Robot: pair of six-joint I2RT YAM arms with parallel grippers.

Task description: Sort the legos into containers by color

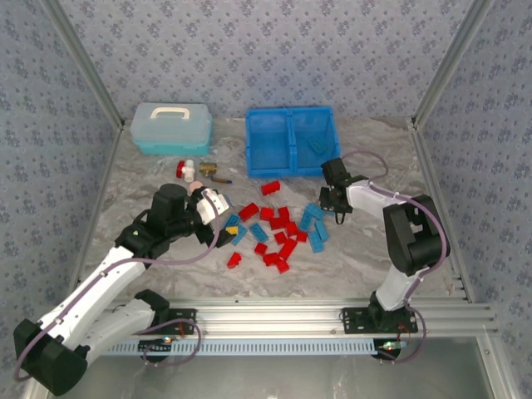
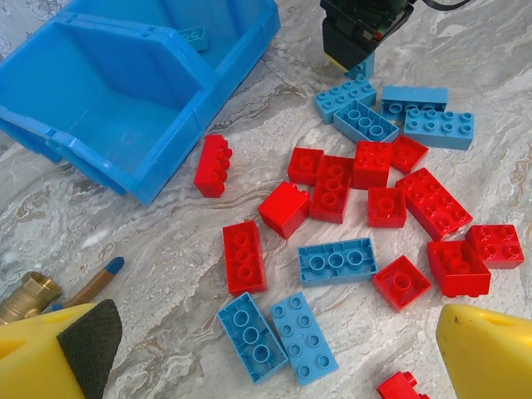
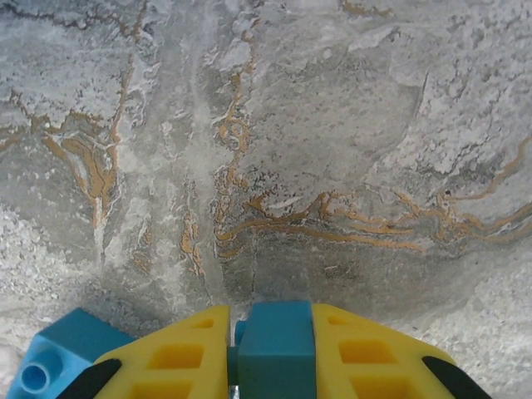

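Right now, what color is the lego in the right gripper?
Blue lego, best in the right wrist view.

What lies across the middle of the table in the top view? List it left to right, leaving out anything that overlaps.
Left gripper → scattered legos → right gripper, shut on a blue lego.
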